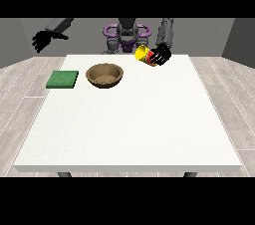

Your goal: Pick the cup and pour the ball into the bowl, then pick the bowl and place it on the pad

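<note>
The robot (127, 35) stands behind the white bench (129, 124), at the top of the view, and only the arm at the view's right reaches forward over it.

The hand at the view's right (161, 56) is raised above the far edge of the bench, right of the middle. Its black fingers (157, 60) are curled round the cup (143, 54), so the hand has hold of it. The cup is yellow with some red near the fingers. It is tilted strongly, almost lying on its side, and its open mouth points to the view's left, in the direction of the bowl. I cannot tell where the ball is; it does not show in the cup's mouth or on the bench.

The bowl (104, 75) is brown and stands upright on the bench, left of the middle and in the far part. It is below and to the left of the cup, apart from it. The pad (63, 79) is a flat green square that lies on the bench just beside the bowl, at its left, not touching it.

The hand at the view's left (44, 40) hangs in the air beyond the left far corner of the bench, well apart from the pad. It holds nothing, and its fingers hang down, relaxed and spread.
</note>
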Available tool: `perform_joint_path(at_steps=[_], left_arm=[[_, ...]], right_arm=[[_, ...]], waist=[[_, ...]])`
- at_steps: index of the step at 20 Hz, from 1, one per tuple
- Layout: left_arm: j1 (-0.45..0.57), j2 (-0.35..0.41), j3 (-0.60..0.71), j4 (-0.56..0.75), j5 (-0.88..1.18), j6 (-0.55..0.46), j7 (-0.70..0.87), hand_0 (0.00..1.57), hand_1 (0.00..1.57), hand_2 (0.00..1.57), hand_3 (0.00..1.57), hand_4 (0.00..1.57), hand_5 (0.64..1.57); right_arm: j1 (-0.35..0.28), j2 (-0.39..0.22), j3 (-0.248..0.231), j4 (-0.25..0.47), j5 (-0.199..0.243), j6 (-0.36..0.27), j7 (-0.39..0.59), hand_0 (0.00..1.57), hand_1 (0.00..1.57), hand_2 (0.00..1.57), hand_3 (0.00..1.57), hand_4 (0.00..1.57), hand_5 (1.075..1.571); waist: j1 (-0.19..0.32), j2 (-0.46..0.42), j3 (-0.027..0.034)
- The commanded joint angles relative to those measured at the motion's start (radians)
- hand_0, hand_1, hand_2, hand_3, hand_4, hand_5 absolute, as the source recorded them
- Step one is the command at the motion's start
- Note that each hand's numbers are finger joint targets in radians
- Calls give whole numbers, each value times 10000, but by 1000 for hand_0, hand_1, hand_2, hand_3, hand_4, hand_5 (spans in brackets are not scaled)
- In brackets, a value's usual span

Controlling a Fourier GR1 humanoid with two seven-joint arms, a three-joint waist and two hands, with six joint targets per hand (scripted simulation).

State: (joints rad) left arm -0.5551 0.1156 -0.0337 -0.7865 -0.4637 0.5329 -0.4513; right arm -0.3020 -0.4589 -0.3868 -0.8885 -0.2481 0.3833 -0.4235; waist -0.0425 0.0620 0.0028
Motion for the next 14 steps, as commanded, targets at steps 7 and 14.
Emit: perform_joint_path(at_steps=[7,14], left_arm=[[-920,-606,-1868,-651,-3210,226,3923,1365,1365,1571,1571,1142,1566],[-964,-1019,-2847,-875,-5290,242,5370,1279,1279,1571,1571,1000,1569]], right_arm=[[255,-161,-173,1509,289,-28,-798,0,0,0,0,0,1560],[517,-7,-132,1988,399,-12,-1311,0,0,0,0,0,1552]], waist=[[852,-849,-19],[834,-976,-17]])
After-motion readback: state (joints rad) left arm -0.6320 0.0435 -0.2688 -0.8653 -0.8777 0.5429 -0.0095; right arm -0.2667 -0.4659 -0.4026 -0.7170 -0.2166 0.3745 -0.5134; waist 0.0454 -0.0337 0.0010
